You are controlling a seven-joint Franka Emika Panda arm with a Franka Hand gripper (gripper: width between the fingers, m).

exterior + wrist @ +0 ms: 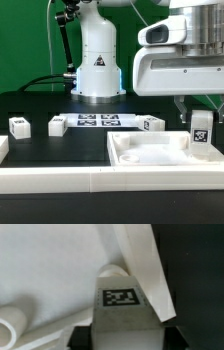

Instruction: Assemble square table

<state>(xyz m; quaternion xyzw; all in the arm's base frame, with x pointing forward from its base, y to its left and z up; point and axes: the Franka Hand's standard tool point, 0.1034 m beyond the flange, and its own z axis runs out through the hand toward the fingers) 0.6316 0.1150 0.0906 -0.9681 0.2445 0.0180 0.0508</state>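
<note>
Exterior view: we see the gripper (200, 112) at the exterior view's right, pinching the held leg (201, 138) upright with its tag facing the camera. The leg's lower end is at the near right corner hole of the tabletop (150, 152). We can't tell if it touches. We judge it's kept vertical so its end can screw straight down into the hole. The tabletop lies flat against the rail (90, 180), probably so it doesn't slide under a push. Three loose legs wait on the black table (40, 105), apart from each other: first spare leg (19, 125), second spare leg (57, 125), third spare leg (152, 123). The marker board (95, 121) lies between the second and third, in front of the robot base (97, 65).

Wrist view: the jaws of the gripper (122, 335) are clamped on both sides of the held leg (121, 308), tag up toward the lens. A round recess (116, 270) in the tabletop (50, 263) shows just past the leg's far end, beside the raised edge. We judge this is screwing the leg into its hole; not seated yet.
</note>
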